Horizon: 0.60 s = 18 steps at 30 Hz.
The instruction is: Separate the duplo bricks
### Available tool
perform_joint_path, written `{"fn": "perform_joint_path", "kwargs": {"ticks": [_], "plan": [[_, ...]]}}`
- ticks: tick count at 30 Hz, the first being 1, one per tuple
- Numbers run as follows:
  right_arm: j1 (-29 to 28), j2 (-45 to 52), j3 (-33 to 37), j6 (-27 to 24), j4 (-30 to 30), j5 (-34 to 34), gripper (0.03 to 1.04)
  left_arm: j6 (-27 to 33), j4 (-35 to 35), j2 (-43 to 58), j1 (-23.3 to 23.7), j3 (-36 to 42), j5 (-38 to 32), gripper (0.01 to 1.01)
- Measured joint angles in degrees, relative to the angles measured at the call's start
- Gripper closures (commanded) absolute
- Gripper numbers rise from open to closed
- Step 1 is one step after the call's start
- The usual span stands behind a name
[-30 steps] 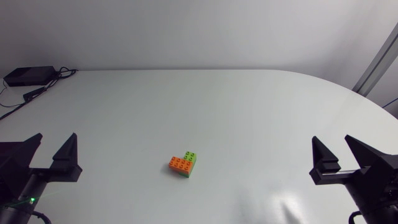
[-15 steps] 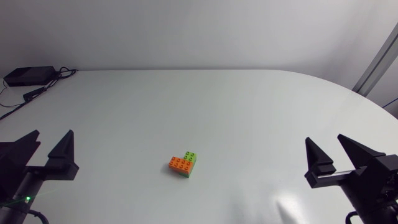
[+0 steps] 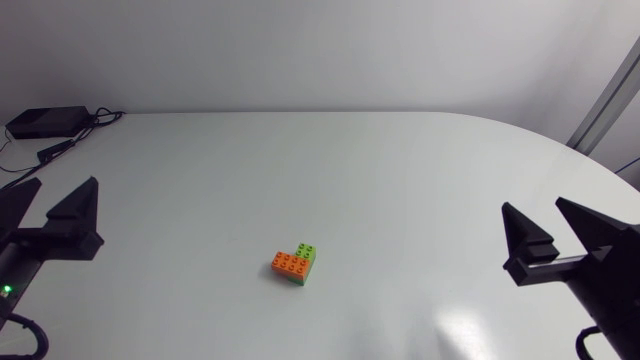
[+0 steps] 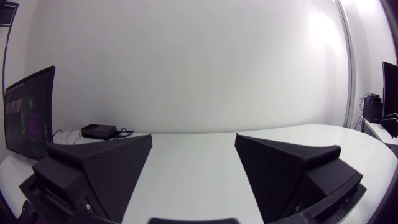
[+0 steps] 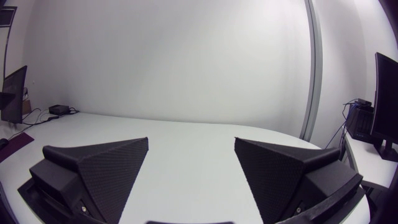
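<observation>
Bricks (image 3: 296,264), orange and green, sit joined near the middle of the table (image 3: 400,180), well apart from both arms. Left gripper (image 3: 45,215) and right gripper (image 3: 560,245) hang with fingers wide, holding nothing. The approach looks not yet begun; next, each gripper likely needs to close on one colour.

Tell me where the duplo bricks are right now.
In the head view the joined duplo bricks lie on the table, near its middle, between the left gripper and right gripper, touching neither.
</observation>
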Motion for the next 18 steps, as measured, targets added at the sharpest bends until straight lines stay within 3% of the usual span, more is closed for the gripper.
{"fn": "perform_joint_path", "kwargs": {"ticks": [8,10,13,18], "plan": [[-0.15,16.28,9.86,1.53,-1.57,0.02,0.06,0.00,-6.14,19.32,-2.21,12.94,0.04,0.108],[-0.17,20.70,12.15,1.75,-2.99,-0.02,0.06,0.02,-7.78,24.74,-2.80,15.89,0.50,0.164],[-0.20,26.64,14.82,1.97,-4.81,-0.50,0.06,-0.04,-9.57,31.74,-2.84,19.47,4.42,0.223],[-1.73,34.84,17.75,2.38,-7.41,-4.55,0.06,0.00,-10.08,42.88,-2.73,24.28,14.23,0.213]]}}
